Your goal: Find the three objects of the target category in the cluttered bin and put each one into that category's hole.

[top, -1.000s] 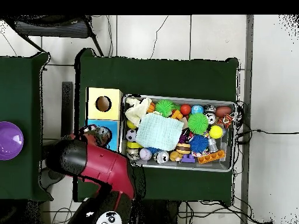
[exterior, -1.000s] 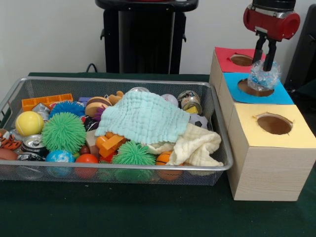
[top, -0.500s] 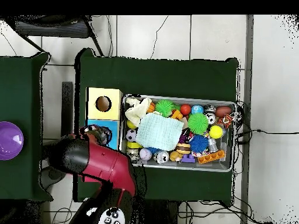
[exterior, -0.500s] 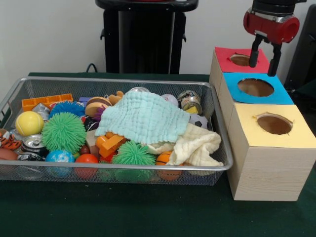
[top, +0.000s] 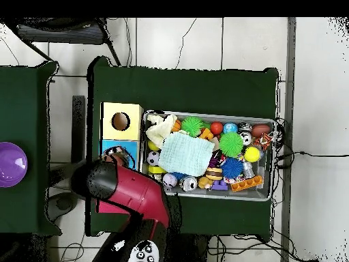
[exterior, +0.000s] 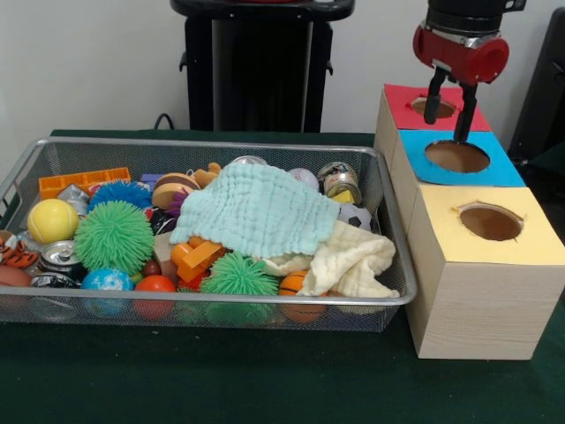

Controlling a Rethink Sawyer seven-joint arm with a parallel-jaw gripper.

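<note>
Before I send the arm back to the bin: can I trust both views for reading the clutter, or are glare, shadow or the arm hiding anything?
Front view: even light, no strong glare; the bin contents read clearly, though the mint cloth covers items beneath it. The open, empty gripper hangs above the blue box. Overhead view: the arm hides the boxes' near end, but bin items, though small, can be told apart.

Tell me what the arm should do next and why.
Probably swing back over the bin: the gripper hangs open and empty above the blue box, while the bin's clutter, partly under a green cloth, remains to be searched.
</note>
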